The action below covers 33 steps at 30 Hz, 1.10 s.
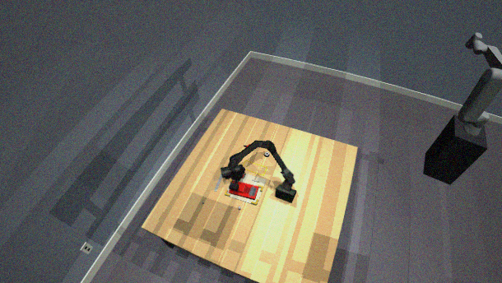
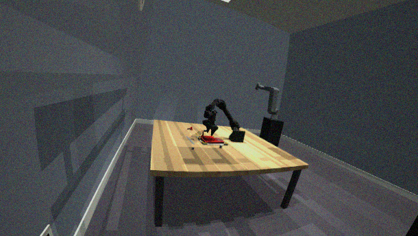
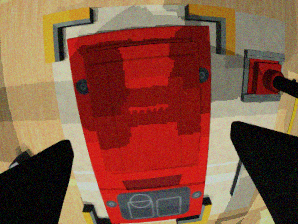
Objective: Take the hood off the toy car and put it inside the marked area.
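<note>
The red toy car (image 1: 247, 191) (image 2: 213, 140) sits on a white base (image 3: 220, 142) with yellow-and-grey corner brackets. Its broad red hood panel (image 3: 150, 150) fills the middle of the wrist view, with a dark round fastener near each side and a grey panel at the lower end. I cannot tell the hood's exact seams. My gripper (image 3: 152, 140) (image 2: 209, 133) is open and empty above the car, one finger to each side of the red body. A thin yellow outline (image 1: 265, 169) lies on the table behind the car, partly hidden by the arm.
A red block (image 3: 257, 75) with a black handle sits in a grey square holder beside the car. A small round part (image 1: 267, 155) and a red part (image 2: 190, 128) lie farther back. A small part (image 1: 239, 208) lies in front. Another arm (image 1: 481, 96) stands off the table.
</note>
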{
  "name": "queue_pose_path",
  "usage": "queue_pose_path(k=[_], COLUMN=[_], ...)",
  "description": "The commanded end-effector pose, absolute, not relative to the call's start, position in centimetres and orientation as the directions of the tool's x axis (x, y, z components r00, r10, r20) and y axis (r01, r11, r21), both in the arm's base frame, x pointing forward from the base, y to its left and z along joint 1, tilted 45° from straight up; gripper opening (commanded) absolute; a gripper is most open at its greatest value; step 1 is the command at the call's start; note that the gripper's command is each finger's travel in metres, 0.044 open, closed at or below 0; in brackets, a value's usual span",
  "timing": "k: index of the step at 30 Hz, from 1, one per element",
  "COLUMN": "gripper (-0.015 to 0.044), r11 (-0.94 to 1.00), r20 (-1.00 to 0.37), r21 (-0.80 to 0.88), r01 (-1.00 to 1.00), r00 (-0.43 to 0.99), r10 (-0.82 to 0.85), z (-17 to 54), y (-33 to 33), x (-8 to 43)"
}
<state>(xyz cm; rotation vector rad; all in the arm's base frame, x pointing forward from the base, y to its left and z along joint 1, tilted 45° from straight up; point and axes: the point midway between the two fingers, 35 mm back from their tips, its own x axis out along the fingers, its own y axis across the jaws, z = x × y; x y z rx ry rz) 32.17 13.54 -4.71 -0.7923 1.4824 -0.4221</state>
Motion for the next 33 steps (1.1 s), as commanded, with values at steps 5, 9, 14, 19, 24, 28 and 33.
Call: queue_pose_path(k=[5,9,14,19,24,28,33], gripper=[0.0440,0.0440,0.0440,0.0440,0.0440,0.0440,0.0440], r11=[0.684,0.684,0.684,0.684,0.683,0.683,0.683], r20=[-0.712,-0.712,-0.711,-0.711,-0.711,-0.711,-0.711], r21=[-0.696,-0.696,-0.696,-0.696,-0.697,-0.697,-0.697], r01=[-0.219,-0.219,-0.219,-0.218,-0.218,-0.218,-0.218], r00=[0.082,0.082,0.082,0.082,0.082,0.082,0.082], r10=[-0.698,-0.698,-0.698,-0.698,-0.699,-0.699,-0.699], z=[-5.3,-5.6,-5.9,-6.3,-6.5,-6.6,-6.7], y=[13.0,12.7,12.4,12.1,11.9,11.8,11.7], x=[32.2,32.2,32.2,32.3,32.3,32.3,32.3])
